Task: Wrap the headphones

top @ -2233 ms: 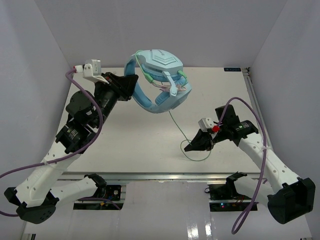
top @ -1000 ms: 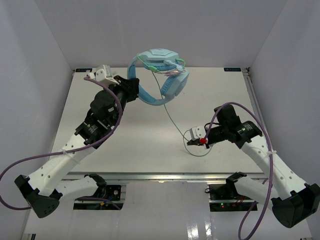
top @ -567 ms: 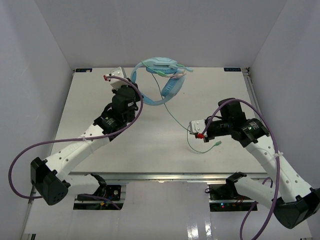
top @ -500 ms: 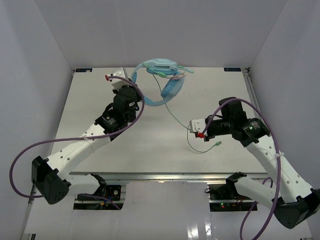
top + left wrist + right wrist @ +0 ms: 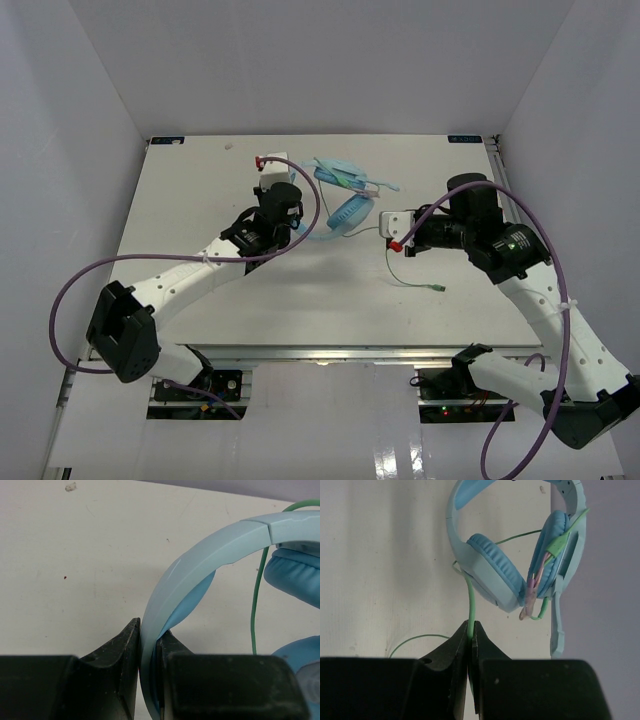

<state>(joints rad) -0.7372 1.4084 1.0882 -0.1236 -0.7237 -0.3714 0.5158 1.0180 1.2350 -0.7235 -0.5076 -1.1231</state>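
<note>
headphones: light-blue over-ear padded headphones (image 5: pixel 343 197) are above the far centre of the white table (image 5: pixel 190 200), between the two arms. Held up off it by the left gripper.
band: padded light-blue plastic band (image 5: pixel 210 540) arcs straight out of the left fingers toward the earcups, edge-on in the grip.
cable: thin pale-green cable (image 5: pixel 470 602) leaves the near earcup and runs almost straight to the right fingers. No visible slack on that stretch.
free end: past the right grip the cable curls loose on the table and ends at the small green plug (image 5: pixel 440 289), toward the near side.
key relation: from the right fingers the headphones lie dead ahead along the finger axis, and the cable's long axis lines up with it. My read is that the next wind has to carry this taut stretch around the earcups or band, not pull along it.
nearer arm: left arm is on the headphones themselves. Right arm only has the cable, just beside the earcups.
left fingers: left fingers (image 5: pixel 148 630) are clamped together on the band, one either side of it, acting as the anchor.
right fingers: right fingers (image 5: pixel 470 626) are pinched fully together on the cable, which passes between the tips.
risk (judgement): a thin cable in a tip pinch could slip if the wrap drags sideways.
</note>
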